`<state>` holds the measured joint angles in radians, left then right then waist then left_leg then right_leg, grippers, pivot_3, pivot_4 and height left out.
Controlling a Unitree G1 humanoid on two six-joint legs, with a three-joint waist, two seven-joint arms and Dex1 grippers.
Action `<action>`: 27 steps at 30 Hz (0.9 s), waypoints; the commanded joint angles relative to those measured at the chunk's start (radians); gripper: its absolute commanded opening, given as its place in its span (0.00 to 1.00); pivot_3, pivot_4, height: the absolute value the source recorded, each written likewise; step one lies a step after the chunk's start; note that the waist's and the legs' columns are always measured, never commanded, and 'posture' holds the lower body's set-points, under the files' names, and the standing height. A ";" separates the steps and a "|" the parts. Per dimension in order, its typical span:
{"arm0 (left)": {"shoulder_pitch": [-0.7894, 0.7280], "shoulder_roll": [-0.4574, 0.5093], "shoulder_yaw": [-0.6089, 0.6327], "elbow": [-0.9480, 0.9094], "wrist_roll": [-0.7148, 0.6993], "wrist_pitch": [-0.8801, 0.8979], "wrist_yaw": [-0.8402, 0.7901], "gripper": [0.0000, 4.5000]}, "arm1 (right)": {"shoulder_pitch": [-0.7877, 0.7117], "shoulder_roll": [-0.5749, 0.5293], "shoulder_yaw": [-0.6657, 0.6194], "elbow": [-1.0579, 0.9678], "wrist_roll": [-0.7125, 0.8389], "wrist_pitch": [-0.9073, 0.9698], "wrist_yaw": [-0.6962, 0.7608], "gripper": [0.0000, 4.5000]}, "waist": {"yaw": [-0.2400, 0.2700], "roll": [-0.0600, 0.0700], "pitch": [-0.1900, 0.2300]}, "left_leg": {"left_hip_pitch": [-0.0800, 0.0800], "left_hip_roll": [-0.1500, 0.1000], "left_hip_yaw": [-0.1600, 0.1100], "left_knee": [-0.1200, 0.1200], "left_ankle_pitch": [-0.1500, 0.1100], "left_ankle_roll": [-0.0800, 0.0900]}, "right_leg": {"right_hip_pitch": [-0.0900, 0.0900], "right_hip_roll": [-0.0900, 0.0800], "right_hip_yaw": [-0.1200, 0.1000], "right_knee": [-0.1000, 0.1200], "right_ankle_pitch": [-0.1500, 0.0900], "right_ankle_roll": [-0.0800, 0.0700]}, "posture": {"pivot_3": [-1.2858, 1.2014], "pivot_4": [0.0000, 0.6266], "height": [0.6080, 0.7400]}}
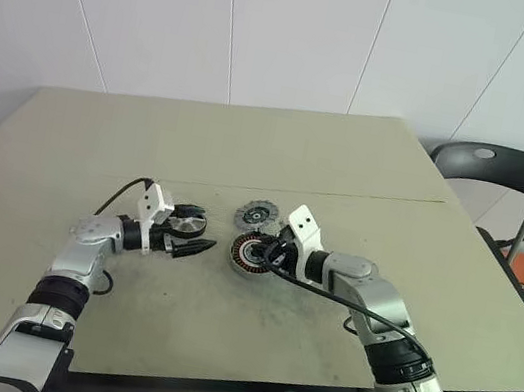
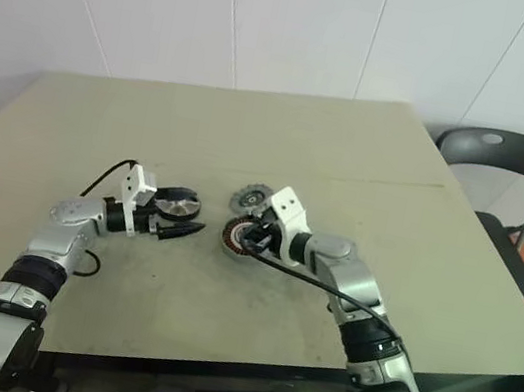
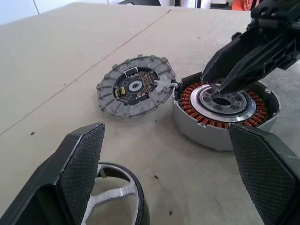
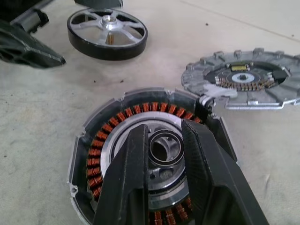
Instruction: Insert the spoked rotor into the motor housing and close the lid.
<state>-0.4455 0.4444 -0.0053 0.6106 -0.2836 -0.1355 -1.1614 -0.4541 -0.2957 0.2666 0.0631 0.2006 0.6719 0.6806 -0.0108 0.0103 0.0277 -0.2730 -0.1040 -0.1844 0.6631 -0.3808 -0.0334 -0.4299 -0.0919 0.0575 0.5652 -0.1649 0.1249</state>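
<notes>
Left gripper (image 1: 203, 229): wide open over the table (image 1: 251, 143), nearer the near edge than the far one, left of centre; one finger on each side of the rotor.
Rotor (image 4: 107, 28): flat on the table between the left gripper's fingers (image 3: 82, 164); dark rim, silver spokes, small hub facing up; whether a finger touches it cannot be told.
Housing (image 4: 93, 154): flat on the table just right of the rotor and apart from it; copper windings and silver centre facing up, nothing set inside.
Right gripper (image 4: 161, 129): closed narrow over the housing, holding a small bearing ring between its fingertips, just above the silver centre.
Lid (image 3: 136, 89): flat on the table just beyond the housing, toward the far edge, its rim tab touching the housing's rim; circuit side up.
Chair (image 1: 496, 166): beyond the table's far right corner.
</notes>
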 commanded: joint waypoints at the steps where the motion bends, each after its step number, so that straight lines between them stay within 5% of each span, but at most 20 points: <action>1: -0.010 -0.001 0.008 -0.053 -0.002 0.009 0.010 1.00 | -0.021 0.010 -0.004 -0.022 0.007 -0.002 0.007 0.15 | 0.000 0.000 0.000 | 0.000 0.000 0.000 0.000 0.000 0.000 | 0.000 0.000 0.000 0.000 0.000 0.000 | 0.52 0.00 1.00; 27: -0.017 -0.010 0.014 -0.026 0.015 -0.009 0.013 1.00 | -0.017 0.028 -0.008 -0.022 0.005 0.009 -0.003 0.15 | 0.000 0.000 0.000 | 0.000 0.000 0.000 0.000 0.000 0.000 | 0.000 0.000 0.000 0.000 0.000 0.000 | 0.52 0.00 1.00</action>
<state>-0.4445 0.4311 -0.0062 0.5897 -0.2695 -0.1201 -1.1486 -0.4534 -0.2760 0.2665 0.0631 0.2000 0.6846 0.6778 -0.0109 0.0103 0.0278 -0.2730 -0.1040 -0.1844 0.6631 -0.3808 -0.0334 -0.4300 -0.0919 0.0575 0.5652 -0.1649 0.1250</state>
